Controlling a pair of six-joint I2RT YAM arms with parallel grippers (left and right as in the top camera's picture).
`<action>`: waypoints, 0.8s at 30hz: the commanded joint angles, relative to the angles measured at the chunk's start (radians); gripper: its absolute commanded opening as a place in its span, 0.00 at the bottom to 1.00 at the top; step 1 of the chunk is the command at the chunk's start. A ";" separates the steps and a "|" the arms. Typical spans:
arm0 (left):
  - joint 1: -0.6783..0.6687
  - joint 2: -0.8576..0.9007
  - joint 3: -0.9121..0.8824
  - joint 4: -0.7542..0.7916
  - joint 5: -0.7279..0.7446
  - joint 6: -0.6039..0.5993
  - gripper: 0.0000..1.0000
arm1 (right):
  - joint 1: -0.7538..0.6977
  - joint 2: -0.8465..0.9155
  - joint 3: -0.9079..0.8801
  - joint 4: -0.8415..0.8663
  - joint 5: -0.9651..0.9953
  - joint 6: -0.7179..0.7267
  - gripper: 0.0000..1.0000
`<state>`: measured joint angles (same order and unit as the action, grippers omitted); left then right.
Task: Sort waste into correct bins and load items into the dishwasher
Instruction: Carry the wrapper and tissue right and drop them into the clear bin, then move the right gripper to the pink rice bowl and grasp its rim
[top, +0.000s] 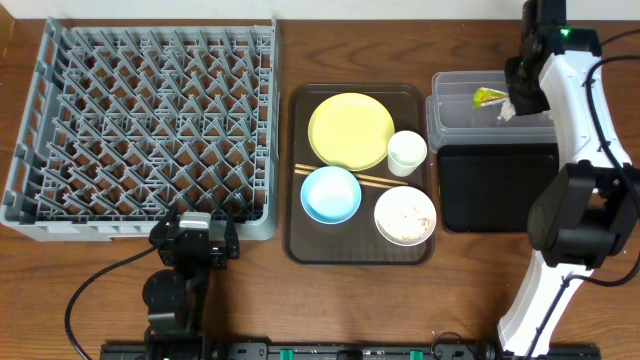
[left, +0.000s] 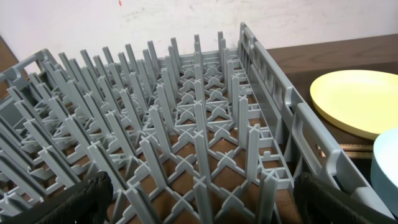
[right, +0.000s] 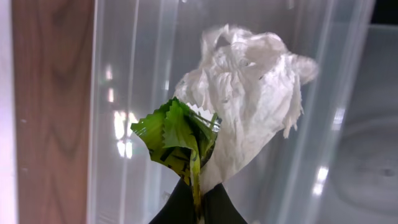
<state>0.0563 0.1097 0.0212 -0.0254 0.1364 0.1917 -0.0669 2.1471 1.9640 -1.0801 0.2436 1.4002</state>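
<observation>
Right now I have the right pincer (right: 193, 202) clenched on the snack wrapper (right: 177, 140) and the crumpled paper (right: 249, 93) together, hanging over the clear tub (top: 445, 115). So the waste step is in hand. Next, I judge, the jaws must release so both drop inside. My left pincer (left: 205, 202) sits released at the dish rack (left: 205, 118) near edge; the plate (top: 350, 130), blue bowl (top: 331, 194), white bowl (top: 405, 215) and cup (top: 407, 152) wait on the brown tray (top: 300, 240).

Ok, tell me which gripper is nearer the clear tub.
Right. The right gripper hangs over the clear tub, shut on the wrapper and paper; the left gripper sits far off at the dish rack, by its near edge.
</observation>
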 joint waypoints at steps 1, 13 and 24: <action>0.004 -0.001 -0.016 -0.034 0.029 0.014 0.94 | -0.003 -0.011 -0.025 0.043 0.029 0.076 0.12; 0.004 -0.001 -0.016 -0.034 0.029 0.014 0.94 | 0.002 -0.091 0.100 0.076 0.001 -0.580 0.99; 0.004 -0.001 -0.016 -0.034 0.029 0.014 0.94 | 0.089 -0.300 0.153 -0.225 -0.697 -1.444 0.91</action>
<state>0.0563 0.1097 0.0212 -0.0254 0.1364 0.1917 -0.0338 1.8706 2.1120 -1.2118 -0.2024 0.2295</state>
